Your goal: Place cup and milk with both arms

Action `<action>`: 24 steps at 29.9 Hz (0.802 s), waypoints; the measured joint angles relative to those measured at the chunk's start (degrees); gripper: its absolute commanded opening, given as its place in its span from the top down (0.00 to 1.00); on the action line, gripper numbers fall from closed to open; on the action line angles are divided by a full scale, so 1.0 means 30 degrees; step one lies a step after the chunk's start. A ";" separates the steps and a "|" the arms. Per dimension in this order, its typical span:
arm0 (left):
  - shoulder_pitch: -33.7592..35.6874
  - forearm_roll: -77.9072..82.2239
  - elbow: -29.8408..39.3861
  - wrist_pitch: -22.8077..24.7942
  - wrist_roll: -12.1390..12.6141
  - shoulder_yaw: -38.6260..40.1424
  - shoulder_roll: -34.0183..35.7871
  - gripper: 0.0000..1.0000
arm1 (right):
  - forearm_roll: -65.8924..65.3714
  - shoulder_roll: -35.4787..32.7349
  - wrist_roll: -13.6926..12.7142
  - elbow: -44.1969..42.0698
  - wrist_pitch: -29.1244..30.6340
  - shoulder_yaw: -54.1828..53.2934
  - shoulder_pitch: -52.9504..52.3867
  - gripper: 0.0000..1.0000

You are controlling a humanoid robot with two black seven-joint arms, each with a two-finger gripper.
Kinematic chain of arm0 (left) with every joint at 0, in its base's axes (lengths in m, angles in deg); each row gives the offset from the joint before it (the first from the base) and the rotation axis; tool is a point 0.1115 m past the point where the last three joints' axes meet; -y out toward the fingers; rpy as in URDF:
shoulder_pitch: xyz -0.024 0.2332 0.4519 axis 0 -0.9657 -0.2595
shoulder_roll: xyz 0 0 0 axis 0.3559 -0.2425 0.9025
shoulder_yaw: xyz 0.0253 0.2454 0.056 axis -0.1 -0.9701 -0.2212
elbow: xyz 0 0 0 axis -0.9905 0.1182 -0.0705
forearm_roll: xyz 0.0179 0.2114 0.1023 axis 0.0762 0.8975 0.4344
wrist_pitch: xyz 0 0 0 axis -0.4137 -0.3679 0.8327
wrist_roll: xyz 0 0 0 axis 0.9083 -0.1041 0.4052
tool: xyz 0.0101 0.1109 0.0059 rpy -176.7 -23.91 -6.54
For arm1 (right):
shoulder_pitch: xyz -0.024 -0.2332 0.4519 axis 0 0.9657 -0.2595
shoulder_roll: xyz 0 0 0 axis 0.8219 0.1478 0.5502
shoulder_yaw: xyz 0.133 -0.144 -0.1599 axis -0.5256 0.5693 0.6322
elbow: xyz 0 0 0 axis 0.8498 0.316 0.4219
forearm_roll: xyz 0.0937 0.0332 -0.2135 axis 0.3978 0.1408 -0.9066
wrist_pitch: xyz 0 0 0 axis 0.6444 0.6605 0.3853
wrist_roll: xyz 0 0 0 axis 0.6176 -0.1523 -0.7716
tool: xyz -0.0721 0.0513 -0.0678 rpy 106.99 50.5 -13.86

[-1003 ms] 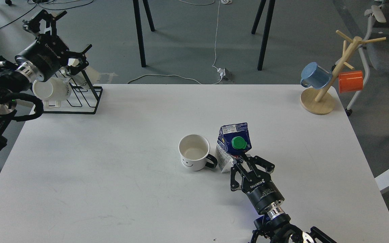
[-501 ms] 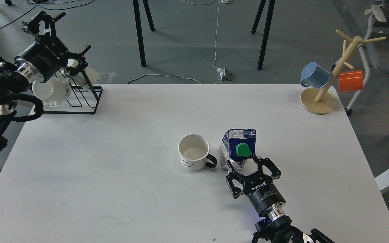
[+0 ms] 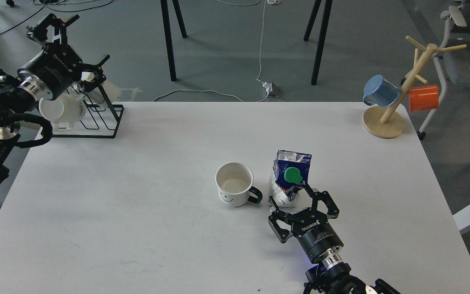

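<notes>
The white cup point(image 3: 234, 190) with a black handle and smiley face stands upright mid-table, handle pointing right. The blue and white milk carton point(image 3: 289, 179) with a green cap stands just right of it, a small gap between them. My right gripper point(image 3: 297, 207) is open just in front of the carton's base, its fingers spread and not clamping it. My left gripper point(image 3: 85, 43) is open and empty, raised past the table's far left corner, above the black wire rack.
A black wire rack point(image 3: 96, 118) holding a cream mug point(image 3: 61, 110) sits at the far left corner. A wooden mug tree point(image 3: 394, 106) with a blue mug point(image 3: 380, 92) and an orange mug point(image 3: 424, 98) stands at the far right corner.
The right gripper has opened off the milk carton and drawn back slightly. The carton went from tilted to standing upright, a little further right. The left arm barely moved.
</notes>
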 measured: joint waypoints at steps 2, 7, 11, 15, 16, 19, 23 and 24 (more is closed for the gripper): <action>-0.0002 0.0000 -0.0002 0.0000 0.0000 -0.0006 0.0000 0.00 | 0.0000 0.0000 0.0007 0.0018 0.0000 -0.0001 0.0003 0.04; -0.0027 0.0000 -0.0079 0.0000 -0.0003 -0.0012 -0.0027 0.00 | -0.0026 0.0001 -0.0004 0.0117 0.0000 0.0019 0.0053 0.04; -0.0028 0.0000 -0.0088 0.0000 -0.0027 -0.0013 -0.0028 0.00 | -0.0059 -0.0001 -0.0030 0.0669 0.0001 0.0026 0.0472 0.04; -0.0029 0.0000 -0.0087 0.0000 -0.0028 -0.0009 0.0004 0.00 | -0.0088 -0.0271 -0.0048 0.2479 0.0003 0.0028 0.1638 0.03; -0.0029 0.0000 -0.0088 0.0000 -0.0028 -0.0006 0.0036 0.00 | -0.0088 -0.0600 -0.0048 0.2986 0.0004 0.0025 0.1999 0.03; -0.0030 -0.0005 -0.0089 0.0000 -0.0028 0.0012 0.0083 0.00 | -0.0089 -0.1823 -0.0048 0.4368 0.0004 -0.0040 0.3250 0.02; -0.0029 -0.0031 -0.0088 0.0000 -0.0049 0.0052 0.0082 0.00 | -0.0089 -0.3314 -0.0048 0.5293 0.0004 -0.0127 0.4721 0.02; -0.0029 -0.0047 -0.0083 0.0000 -0.0071 0.0088 0.0077 0.00 | -0.0089 -0.3737 -0.0042 0.5416 0.0004 -0.0191 0.4994 0.02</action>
